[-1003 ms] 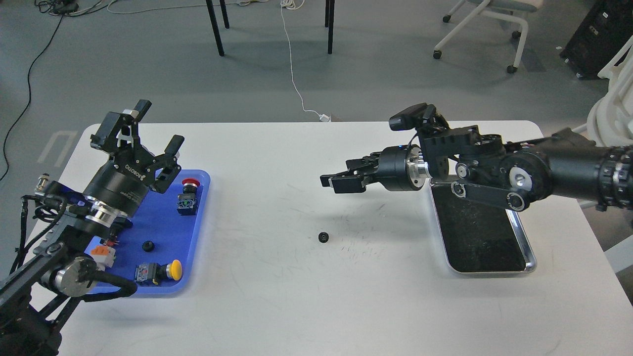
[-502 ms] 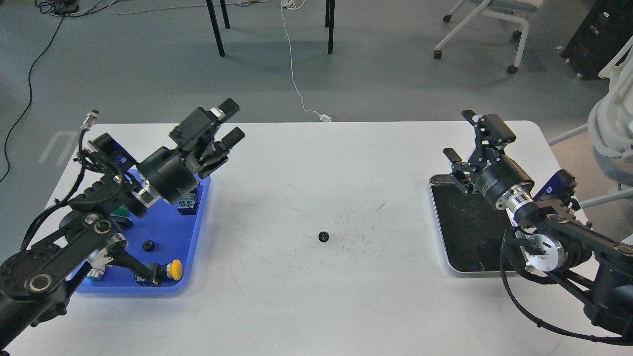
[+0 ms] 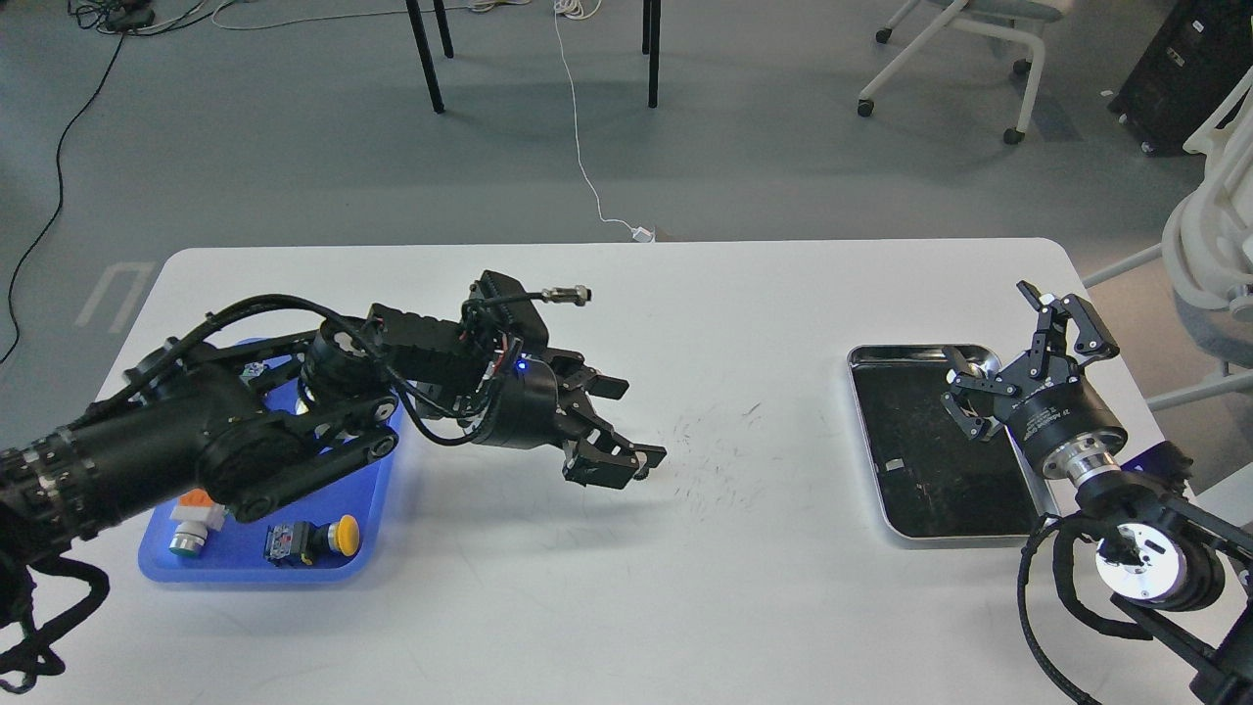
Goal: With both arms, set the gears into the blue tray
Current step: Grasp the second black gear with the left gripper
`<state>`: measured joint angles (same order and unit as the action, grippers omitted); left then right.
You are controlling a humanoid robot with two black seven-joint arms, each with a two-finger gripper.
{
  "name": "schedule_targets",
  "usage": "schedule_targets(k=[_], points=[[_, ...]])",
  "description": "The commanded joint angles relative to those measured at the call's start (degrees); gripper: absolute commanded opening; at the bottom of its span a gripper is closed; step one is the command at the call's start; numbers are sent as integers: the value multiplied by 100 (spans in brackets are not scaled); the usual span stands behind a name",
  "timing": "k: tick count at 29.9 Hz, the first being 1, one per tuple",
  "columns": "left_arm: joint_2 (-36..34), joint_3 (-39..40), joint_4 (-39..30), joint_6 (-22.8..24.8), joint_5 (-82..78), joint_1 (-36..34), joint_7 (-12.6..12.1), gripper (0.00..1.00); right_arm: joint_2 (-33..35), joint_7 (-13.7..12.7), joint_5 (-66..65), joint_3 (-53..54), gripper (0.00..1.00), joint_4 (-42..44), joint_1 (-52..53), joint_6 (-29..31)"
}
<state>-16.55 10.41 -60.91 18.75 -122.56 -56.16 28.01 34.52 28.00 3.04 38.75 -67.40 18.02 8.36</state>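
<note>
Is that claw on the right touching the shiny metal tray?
Cannot tell. In the head view the right gripper overlaps the silver tray's far right rim, its fingers pointing up and spread, but one view cannot show whether it rests on the rim or above it.

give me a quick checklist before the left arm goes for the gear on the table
1. Left pincer open: ok, fingers spread.
2. Left pincer over the mid-table spot: ok.
3. Gear in sight: partly, its edge shows by the lower fingertip; the pincer hides the rest.
4. Gear between the fingers: not yet.
5. Blue tray has bare floor for a drop: ok, push-button switches fill only part.
6. Right pincer out of the way: ok, open over the silver tray.
</note>
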Motion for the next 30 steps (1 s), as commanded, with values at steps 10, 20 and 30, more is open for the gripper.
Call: schedule_targets(k=[10,20,30], points=[[662,-777,659,33,-244,-132,-1,81,108,0,-5,-16,99,7,-1,8],[671,-768,686,15,-244,-18,-1,71,125,0,-14,-61,99,34,-18,17],[697,-768,967,-3,-244,26,-1,69,125,0,-14,-78,99,16,-27,17]])
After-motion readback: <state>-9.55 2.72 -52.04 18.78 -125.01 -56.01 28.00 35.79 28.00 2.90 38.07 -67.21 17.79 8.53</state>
